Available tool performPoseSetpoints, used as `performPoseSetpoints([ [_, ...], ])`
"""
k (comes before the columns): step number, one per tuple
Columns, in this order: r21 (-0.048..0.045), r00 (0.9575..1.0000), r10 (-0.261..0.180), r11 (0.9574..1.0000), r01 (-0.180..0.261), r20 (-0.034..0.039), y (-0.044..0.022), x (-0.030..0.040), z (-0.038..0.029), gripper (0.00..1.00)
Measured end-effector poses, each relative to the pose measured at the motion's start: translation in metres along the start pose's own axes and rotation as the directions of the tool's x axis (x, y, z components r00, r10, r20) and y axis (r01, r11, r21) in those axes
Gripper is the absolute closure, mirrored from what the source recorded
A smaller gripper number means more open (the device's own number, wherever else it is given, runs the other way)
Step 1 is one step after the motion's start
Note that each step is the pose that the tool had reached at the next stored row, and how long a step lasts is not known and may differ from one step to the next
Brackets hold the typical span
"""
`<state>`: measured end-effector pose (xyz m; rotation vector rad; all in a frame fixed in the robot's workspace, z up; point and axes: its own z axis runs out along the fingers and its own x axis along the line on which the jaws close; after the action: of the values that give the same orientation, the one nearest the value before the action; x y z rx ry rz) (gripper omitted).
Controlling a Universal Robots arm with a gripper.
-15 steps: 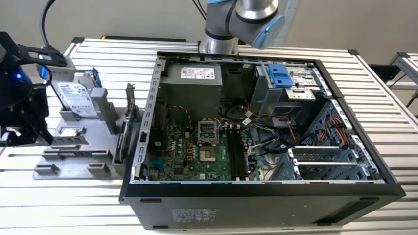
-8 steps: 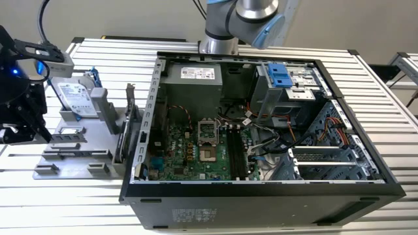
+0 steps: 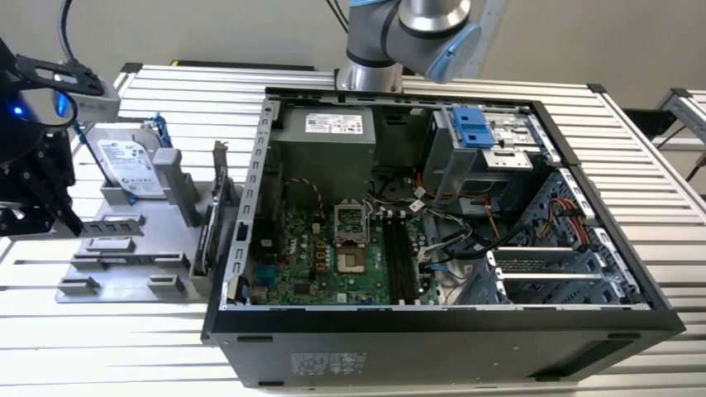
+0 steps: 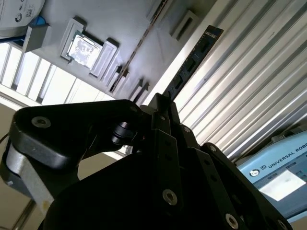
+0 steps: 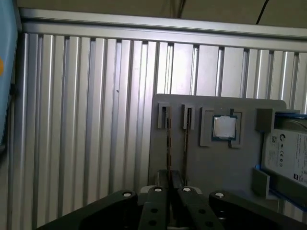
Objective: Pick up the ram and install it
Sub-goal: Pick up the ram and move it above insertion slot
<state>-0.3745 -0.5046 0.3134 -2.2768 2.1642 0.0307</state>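
The gripper's (image 4: 160, 103) fingers look closed on the middle of the ram (image 4: 192, 62), a thin, light, stiff yet fragile stick, best held by its edges, beside the grey parts holder (image 3: 121, 273), at the exterior view's left of the open computer case (image 3: 441, 327).

The gripper (image 3: 39, 219) hangs at the exterior view's left, pointing downward, and both wrist views show its black linkage (image 5: 173, 191) from above. Over it sits the dark wrist (image 3: 28, 124), a blue light glowing. The arm's silver-blue joint (image 3: 417, 29) stands well apart from the gripper.
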Motion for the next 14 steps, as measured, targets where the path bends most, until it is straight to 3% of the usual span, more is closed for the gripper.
performPoseSetpoints([
  [14,0.0,1.0,0.0,1.0,0.0,0.0,0.0002,-0.0002,-0.0141,1.0],
])
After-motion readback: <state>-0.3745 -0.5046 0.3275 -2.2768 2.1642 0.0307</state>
